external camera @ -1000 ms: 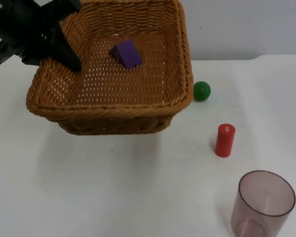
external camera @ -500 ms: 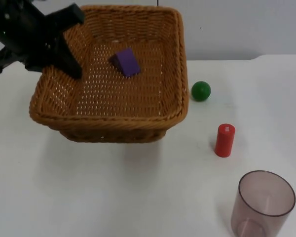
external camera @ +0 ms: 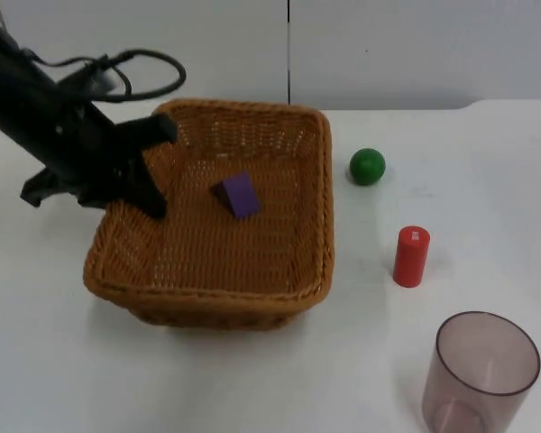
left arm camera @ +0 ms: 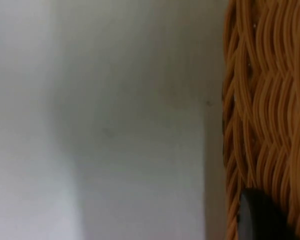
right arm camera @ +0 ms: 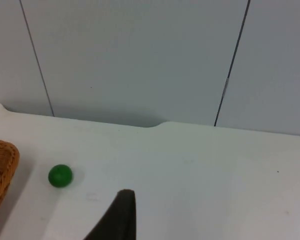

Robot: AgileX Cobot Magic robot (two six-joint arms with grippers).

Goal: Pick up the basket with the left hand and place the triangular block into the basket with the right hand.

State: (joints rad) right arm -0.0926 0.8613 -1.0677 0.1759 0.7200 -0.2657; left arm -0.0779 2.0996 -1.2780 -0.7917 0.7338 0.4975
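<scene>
The left gripper (external camera: 142, 171) is clamped on the left rim of the brown woven wicker basket (external camera: 288, 287), at its 10 o'clock corner. The purple triangular block (external camera: 241, 195) lies inside on the basket floor. A small green ball (external camera: 367, 166) sits at the basket's 2 o'clock, and the right gripper's spread cannot be told.

A lab test bench, by the look of it — a bare white table (external camera: 252, 379) ending at a grey panelled partition (right arm camera: 140, 55), with a black robot arm (external camera: 45, 117) over it and odd props set out — ball (external camera: 367, 166), red cylinder (external camera: 411, 256), cup (external camera: 481, 372).
</scene>
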